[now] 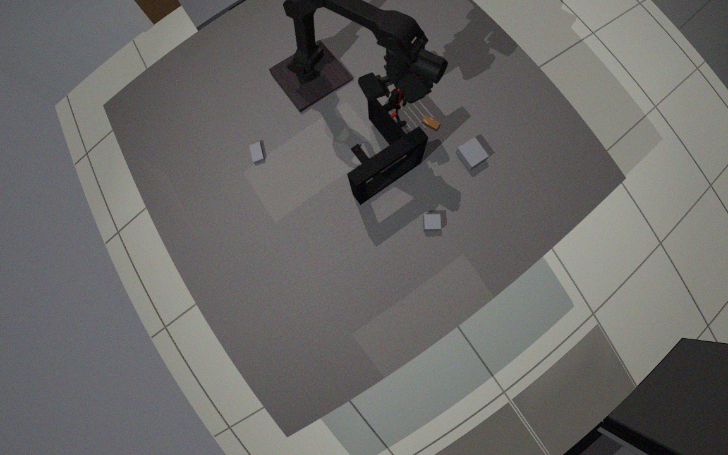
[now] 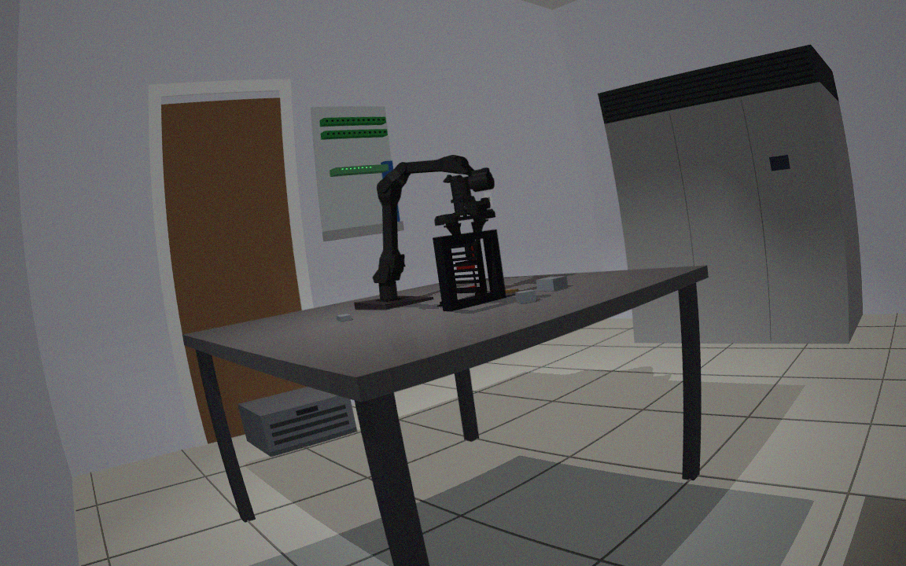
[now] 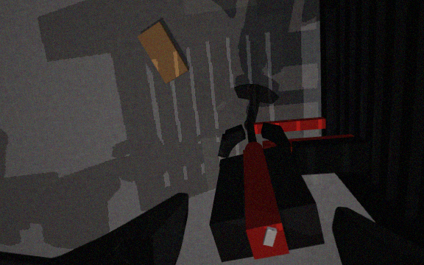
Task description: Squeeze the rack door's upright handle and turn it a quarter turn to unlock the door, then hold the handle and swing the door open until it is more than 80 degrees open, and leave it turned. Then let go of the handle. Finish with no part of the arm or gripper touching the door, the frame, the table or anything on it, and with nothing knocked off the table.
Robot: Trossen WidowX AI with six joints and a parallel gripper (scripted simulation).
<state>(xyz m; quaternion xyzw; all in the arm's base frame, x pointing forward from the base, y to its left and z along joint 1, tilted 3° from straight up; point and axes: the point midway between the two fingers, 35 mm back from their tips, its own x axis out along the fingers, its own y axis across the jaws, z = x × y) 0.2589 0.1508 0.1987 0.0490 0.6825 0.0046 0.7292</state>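
Note:
The dark slatted door (image 1: 380,121) (image 3: 381,92) stands swung out from the black frame (image 1: 385,161) (image 2: 495,263), at roughly a right angle to it in the top view. In the wrist view the upright handle (image 3: 261,191), a black block with a red strip, stands off the door between two dark clips. My gripper (image 1: 394,97) (image 2: 465,230) (image 3: 260,210) is open, with one finger on each side of the handle and a visible gap to both. The handle's exact turn angle is hard to tell. Its lower part is hidden.
An orange block (image 1: 430,122) (image 3: 163,53) lies on the table (image 1: 230,271) (image 2: 385,351) near the door. Two pale blocks (image 1: 472,151) (image 1: 432,221) lie right of and in front of the frame. Another pale block (image 1: 256,151) (image 2: 344,317) lies to the left.

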